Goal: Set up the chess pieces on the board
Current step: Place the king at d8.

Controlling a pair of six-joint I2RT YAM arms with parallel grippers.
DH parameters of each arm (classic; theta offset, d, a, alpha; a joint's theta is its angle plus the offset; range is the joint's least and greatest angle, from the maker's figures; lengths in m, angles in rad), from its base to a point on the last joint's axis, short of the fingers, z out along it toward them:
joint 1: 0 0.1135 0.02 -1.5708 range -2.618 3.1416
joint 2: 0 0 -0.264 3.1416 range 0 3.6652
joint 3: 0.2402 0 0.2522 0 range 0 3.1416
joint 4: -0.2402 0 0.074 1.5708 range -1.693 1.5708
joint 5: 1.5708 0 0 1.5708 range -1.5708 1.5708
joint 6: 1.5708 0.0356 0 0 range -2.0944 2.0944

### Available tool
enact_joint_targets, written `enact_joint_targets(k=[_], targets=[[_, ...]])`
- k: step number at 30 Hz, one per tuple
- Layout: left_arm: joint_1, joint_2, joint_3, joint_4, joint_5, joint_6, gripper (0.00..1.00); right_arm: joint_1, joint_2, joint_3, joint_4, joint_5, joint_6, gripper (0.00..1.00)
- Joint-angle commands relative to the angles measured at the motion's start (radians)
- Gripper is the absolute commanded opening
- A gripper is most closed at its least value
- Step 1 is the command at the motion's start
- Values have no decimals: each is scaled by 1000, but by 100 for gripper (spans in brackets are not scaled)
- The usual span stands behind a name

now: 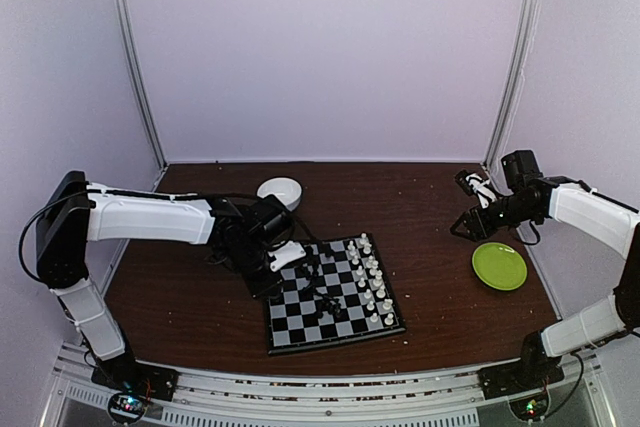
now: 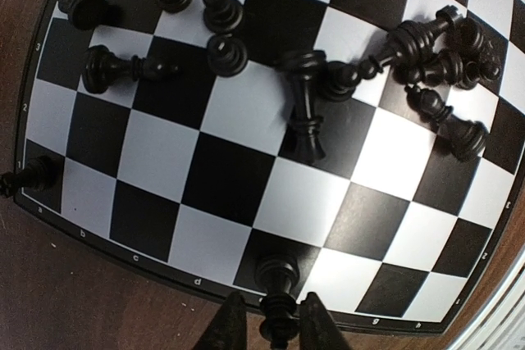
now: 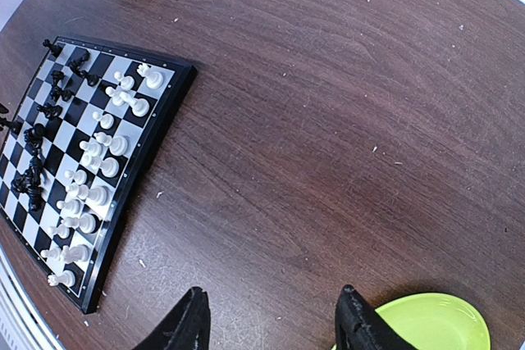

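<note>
Evidently the table (image 1: 430,217) carries the board (image 1: 290,325) near its front edge. The right gripper (image 3: 271,325) hangs wide open, empty, by the green plate (image 3: 435,321), probably keeping clear. The left gripper (image 2: 272,324), jaws barely apart, straddles a black piece (image 2: 279,280) on the board's left-edge home row; whether it grips, I cannot tell.

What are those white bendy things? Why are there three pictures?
Those are two robot arms, each ending in a two-finger pincer called a gripper. One picture looks down from above; the other two come from a camera on each wrist. On the brown table sit a chessboard, a white bowl and a green plate. White pieces stand in rows along one side; black pieces are jumbled, some tipped over. The left gripper has one black piece between its fingers at the board's edge; I can't tell whether it's squeezing. The right gripper is open, holding nothing.
</note>
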Motion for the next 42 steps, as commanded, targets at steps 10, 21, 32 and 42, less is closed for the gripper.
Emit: enact_joint_targets(k=[10, 21, 32, 42], targets=[[6, -152, 134, -108, -78, -62, 42, 12, 8, 29, -7, 2, -7, 53], [-174, -104, 249, -93, -262, -371, 42, 18, -44, 23, -7, -7, -1, 53], [-301, 111, 333, -125, -312, -558, 41, 18, -97, 4, -1, -1, -1, 53], [-303, 196, 352, -117, -310, -618, 42, 18, -91, 5, -7, -18, -4, 53]])
